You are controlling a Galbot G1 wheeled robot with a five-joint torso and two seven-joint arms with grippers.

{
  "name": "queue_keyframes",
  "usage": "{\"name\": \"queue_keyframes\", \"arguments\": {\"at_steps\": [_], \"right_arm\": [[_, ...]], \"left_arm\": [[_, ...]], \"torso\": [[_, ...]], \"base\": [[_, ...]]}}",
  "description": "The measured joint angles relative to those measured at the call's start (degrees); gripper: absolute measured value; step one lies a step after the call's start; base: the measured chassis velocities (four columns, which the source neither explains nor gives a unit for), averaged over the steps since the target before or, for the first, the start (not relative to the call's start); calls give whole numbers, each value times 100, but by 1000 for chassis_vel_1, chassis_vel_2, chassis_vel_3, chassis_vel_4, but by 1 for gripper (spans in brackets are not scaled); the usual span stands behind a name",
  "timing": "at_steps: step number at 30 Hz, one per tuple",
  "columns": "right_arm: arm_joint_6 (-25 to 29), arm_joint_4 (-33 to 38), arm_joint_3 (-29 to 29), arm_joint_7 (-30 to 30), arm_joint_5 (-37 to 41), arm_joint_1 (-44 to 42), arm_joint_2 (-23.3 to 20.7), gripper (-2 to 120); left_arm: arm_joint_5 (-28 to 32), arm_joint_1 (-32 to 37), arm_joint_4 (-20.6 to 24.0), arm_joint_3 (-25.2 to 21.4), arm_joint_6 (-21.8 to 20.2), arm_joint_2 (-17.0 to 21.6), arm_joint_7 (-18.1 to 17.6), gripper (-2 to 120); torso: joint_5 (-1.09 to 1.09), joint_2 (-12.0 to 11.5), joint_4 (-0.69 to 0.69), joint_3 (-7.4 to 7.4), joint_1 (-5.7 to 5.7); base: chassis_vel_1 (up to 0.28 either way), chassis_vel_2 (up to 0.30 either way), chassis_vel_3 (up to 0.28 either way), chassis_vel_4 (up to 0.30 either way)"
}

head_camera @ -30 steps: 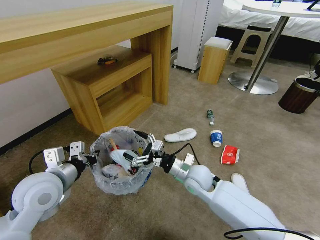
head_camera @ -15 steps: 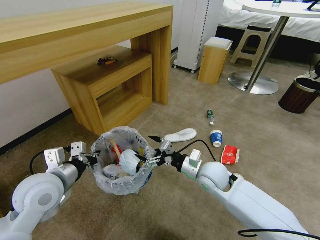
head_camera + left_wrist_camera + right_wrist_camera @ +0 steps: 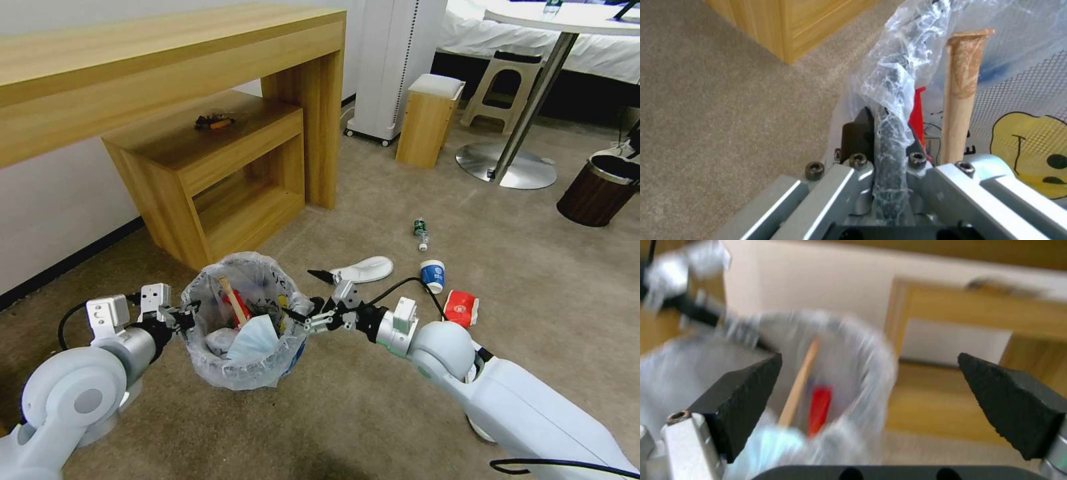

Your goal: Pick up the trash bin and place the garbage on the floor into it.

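Observation:
The trash bin (image 3: 241, 365), lined with a crinkled clear bag, is at the lower left in the head view, over the beige floor (image 3: 373, 413). My left gripper (image 3: 181, 317) is shut on its rim (image 3: 889, 110). Inside lie a pale blue-white face mask (image 3: 255, 335), a wooden stick (image 3: 230, 298) (image 3: 960, 93) and a red wrapper (image 3: 917, 110). My right gripper (image 3: 301, 293) (image 3: 869, 373) is open and empty, just outside the bin's right rim. Garbage on the floor: a white slipper (image 3: 363, 269), a blue cup (image 3: 433, 275), a red cup (image 3: 461, 309) and a small bottle (image 3: 420, 233).
A wooden desk (image 3: 167, 73) with a low shelf unit (image 3: 220, 173) stands behind the bin. Farther right are a white appliance (image 3: 393, 67), a wooden box stool (image 3: 430, 120), a round table's metal base (image 3: 507, 170) and a brown wood-grain bin (image 3: 595, 190).
The pale face mask settled in the bin, and my right gripper stayed open. It then drew back to the right, out over the rim. The left arm stayed still.

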State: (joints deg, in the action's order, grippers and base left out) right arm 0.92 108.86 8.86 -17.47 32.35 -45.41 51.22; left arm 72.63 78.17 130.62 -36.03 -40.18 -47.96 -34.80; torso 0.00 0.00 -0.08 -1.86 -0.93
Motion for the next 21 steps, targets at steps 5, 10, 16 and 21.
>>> {"name": "queue_keyframes", "arguments": {"at_steps": [5, 10, 16, 21], "right_arm": [[306, 130, -764, 529, 164, -313, 81, 100], [528, 130, -1337, 1055, 206, -611, 103, 100], [782, 163, -2712, 1985, 210, -1236, 230, 100], [865, 219, -3198, 2344, 193, -1522, 294, 100]], "left_arm": [[-34, 4, 26, -20, 42, -1, -55, 0], [-58, -20, 28, -31, 58, 3, -60, 0], [-132, -57, 2, -59, 89, -14, -50, 0], [-147, -57, 1, -97, 102, 24, -50, 0]], "torso": [[0, 0, 0, 0, 0], [0, 0, -2, 0, 0], [1, 0, -1, 0, 0], [1, 0, -1, 0, 0]], "base": [[0, 0, 0, 0], [0, 0, 0, 0], [0, 0, 0, 0], [0, 0, 0, 0]]}}
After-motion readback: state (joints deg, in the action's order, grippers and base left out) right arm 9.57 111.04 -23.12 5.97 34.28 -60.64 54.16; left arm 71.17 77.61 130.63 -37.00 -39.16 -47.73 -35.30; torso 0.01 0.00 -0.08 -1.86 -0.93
